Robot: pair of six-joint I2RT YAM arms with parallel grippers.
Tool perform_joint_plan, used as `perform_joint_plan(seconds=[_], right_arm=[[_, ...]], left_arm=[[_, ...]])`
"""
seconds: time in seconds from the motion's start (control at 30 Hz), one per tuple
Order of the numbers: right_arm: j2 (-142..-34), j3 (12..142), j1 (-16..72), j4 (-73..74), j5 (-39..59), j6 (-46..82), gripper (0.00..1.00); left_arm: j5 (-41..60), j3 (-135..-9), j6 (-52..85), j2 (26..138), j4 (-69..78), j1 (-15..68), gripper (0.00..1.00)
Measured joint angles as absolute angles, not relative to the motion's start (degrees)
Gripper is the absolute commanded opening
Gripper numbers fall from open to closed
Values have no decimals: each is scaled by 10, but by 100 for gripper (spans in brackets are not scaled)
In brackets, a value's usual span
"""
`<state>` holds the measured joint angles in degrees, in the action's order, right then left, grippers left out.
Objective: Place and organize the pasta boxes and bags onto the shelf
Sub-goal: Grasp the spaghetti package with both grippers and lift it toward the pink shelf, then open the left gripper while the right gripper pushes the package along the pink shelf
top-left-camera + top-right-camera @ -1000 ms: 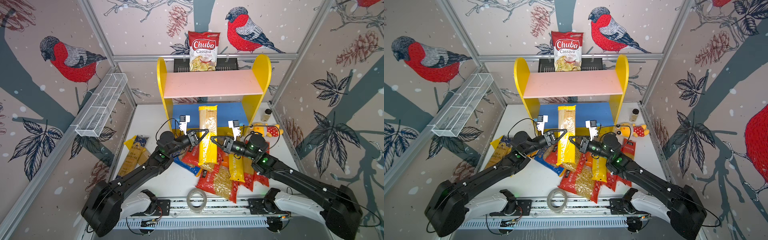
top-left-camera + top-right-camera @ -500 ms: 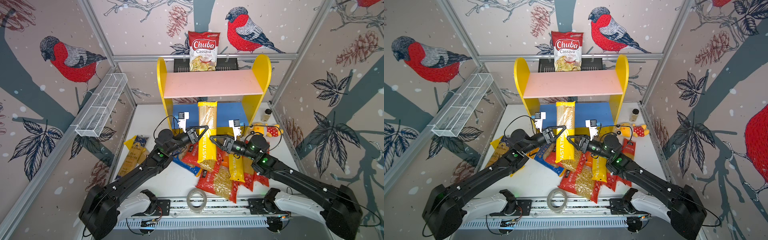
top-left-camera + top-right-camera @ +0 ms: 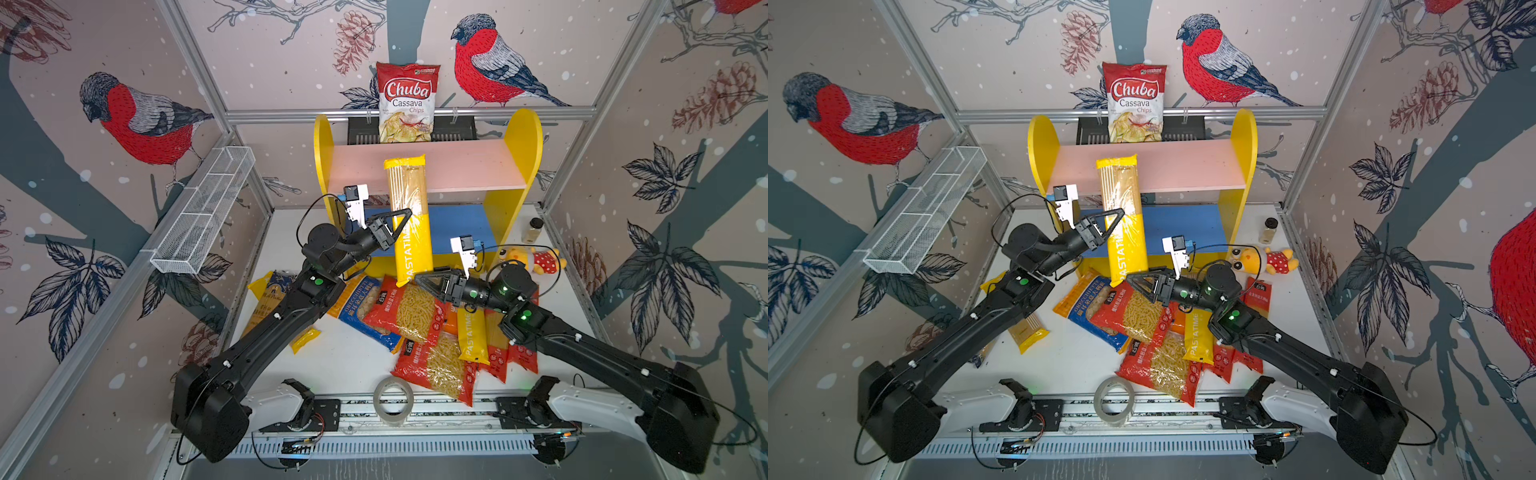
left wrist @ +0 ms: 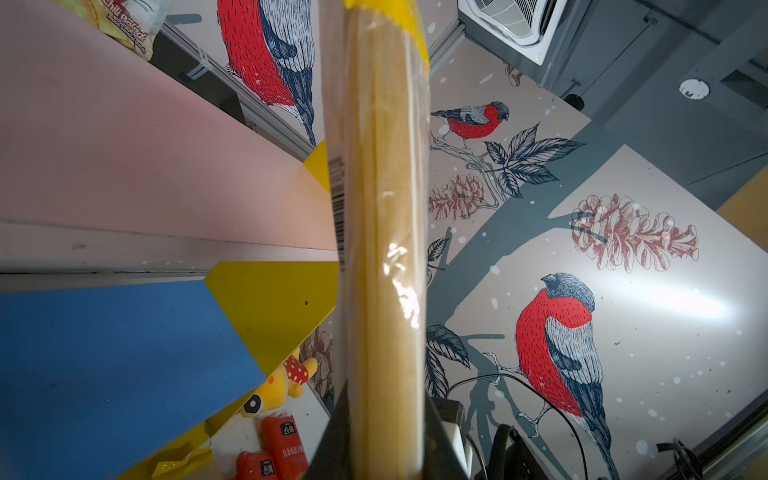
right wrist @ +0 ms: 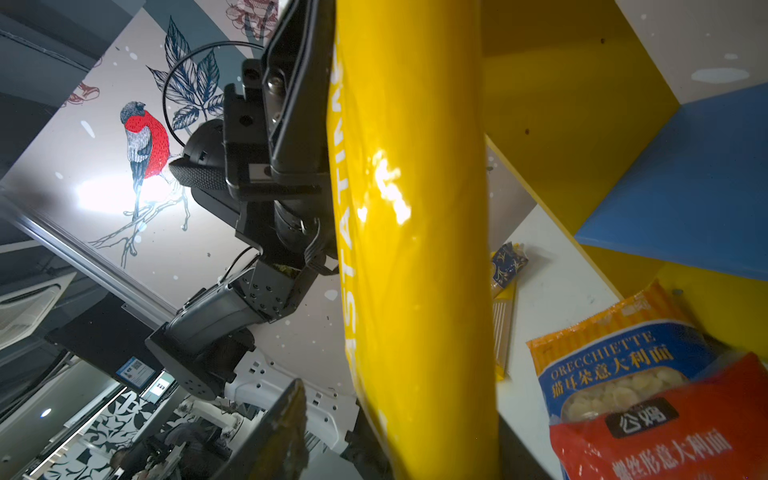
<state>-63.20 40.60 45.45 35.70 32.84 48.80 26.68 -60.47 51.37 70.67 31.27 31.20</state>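
Observation:
A long yellow PASTATIME spaghetti pack [image 3: 409, 216] [image 3: 1123, 216] hangs upright before the shelf [image 3: 523, 137], its top overlapping the pink upper board [image 3: 461, 166]. My left gripper [image 3: 404, 220] [image 4: 384, 436] is shut on its middle. My right gripper [image 3: 417, 278] [image 5: 399, 415] is open at the pack's [image 5: 415, 249] lower end, one finger standing clear of it. The blue lower board [image 3: 457, 228] is bare. On the table lie red short-pasta bags [image 3: 409, 311], a blue-orange bag [image 3: 361, 307], another yellow pack [image 3: 471, 332], red spaghetti packs [image 3: 519, 353] and a navy-gold pack [image 3: 270, 299].
A Chuba chips bag [image 3: 407, 102] stands behind the shelf. A white wire basket [image 3: 203, 216] hangs on the left wall. A tape roll [image 3: 392, 401] lies at the front edge. A plush toy [image 3: 536, 259] and a small jar [image 3: 534, 228] sit right of the shelf.
My right gripper opened and let go of the yellow pack. My left gripper carried the pack up and back toward the shelf, so its top now reaches the pink board.

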Motion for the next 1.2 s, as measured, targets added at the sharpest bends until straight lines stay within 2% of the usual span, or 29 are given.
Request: perform_joint_plan(seconds=[0.1,0.27,0.4,0.5,0.6,0.77,0.87,1.0,1.2], right_arm=[[-647,430,454,359,328,495,51],[-677,468,449,360,316,504,34],[-704,496,448,370,313,523,24],[-734,528,448,372,318,535,19],[-769,568,449,378,322,556,14],[-837,655,450,402,286,618,9],[-882,707,452,402,255,662,7],[-932,762,462,404,223,717,9],[-988,855,488,366,184,778,14]], left_arm=[[282,-618,524,714,313,307,0],[290,-622,547,711,314,285,0],[289,-620,566,703,315,261,1],[289,-631,576,702,301,239,15],[295,-657,575,702,264,211,39],[299,-674,572,697,220,148,61],[300,-659,581,676,193,130,68],[290,-646,565,637,139,115,69],[194,-655,487,556,20,107,74]])
